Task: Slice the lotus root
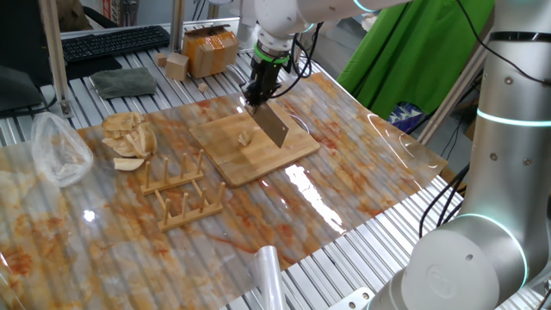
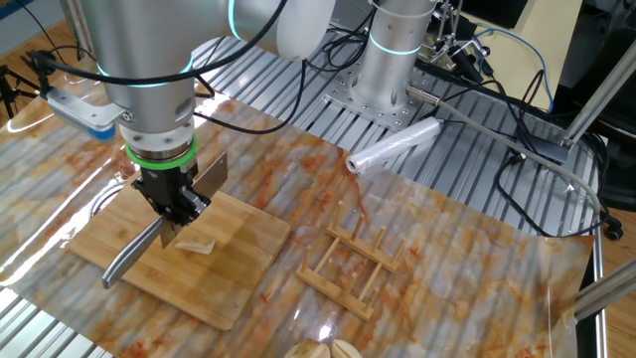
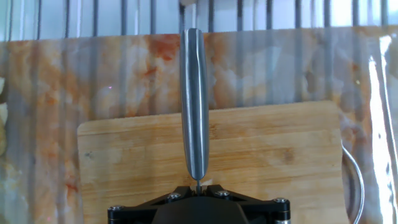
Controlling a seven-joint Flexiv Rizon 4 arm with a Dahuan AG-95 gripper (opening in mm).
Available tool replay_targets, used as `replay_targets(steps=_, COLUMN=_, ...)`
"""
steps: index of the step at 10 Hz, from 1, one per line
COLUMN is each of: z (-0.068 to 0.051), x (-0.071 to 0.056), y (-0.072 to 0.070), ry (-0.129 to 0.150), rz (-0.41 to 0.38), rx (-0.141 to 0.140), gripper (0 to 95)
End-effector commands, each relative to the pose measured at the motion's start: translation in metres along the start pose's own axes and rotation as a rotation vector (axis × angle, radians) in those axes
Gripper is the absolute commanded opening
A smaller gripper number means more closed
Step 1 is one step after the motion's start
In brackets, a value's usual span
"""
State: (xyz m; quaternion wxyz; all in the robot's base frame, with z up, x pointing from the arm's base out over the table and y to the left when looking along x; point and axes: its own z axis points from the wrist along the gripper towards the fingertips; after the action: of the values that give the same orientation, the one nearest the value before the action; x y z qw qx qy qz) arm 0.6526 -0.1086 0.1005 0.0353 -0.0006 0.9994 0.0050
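A small pale lotus root (image 1: pixel 245 138) piece lies on the bamboo board (image 1: pixel 258 164), also seen as a cream chunk (image 2: pixel 196 245) just under the hand. My gripper (image 1: pixel 261 88) is shut on a steel knife; its grey blade (image 1: pixel 275 125) hangs edge-down right beside the lotus root. From the other side the gripper (image 2: pixel 175 206) holds the knife with the handle (image 2: pixel 131 255) slanting out over the board (image 2: pixel 243 273). In the hand view the gripper (image 3: pixel 198 185) clamps the knife (image 3: pixel 194 106) above the board (image 3: pixel 280 149); the lotus root is hidden there.
A heap of tan curved slices (image 1: pixel 129 138) and a plastic bag (image 1: pixel 56 151) lie left of the board. A wooden rack (image 1: pixel 181 194) (image 2: pixel 353 264) stands in front of it. A film roll (image 2: pixel 393 147), a wooden cube (image 1: pixel 176 65) and a cardboard box (image 1: pixel 211 50) sit at the edges.
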Motion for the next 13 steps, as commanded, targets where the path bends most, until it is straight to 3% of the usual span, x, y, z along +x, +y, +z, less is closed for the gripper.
replay_targets(steps=1, z=0.0, x=0.0, y=0.0, ry=0.002, rz=-0.017, rx=0.005, gripper=0.0)
replay_targets(steps=2, z=0.0, x=0.0, y=0.0, ry=-0.001, rz=-0.041, rx=0.003, gripper=0.0)
replay_targets(steps=5, z=0.002, x=-0.009, y=-0.03, ry=-0.004, rz=-0.1, rx=-0.005, gripper=0.0)
replay_targets(steps=7, z=0.006, x=-0.014, y=-0.046, ry=-0.002, rz=-0.11, rx=-0.03, gripper=0.0)
replay_targets(steps=13, z=0.017, x=-0.021, y=-0.039, ry=-0.008, rz=-0.146, rx=-0.019, gripper=0.0)
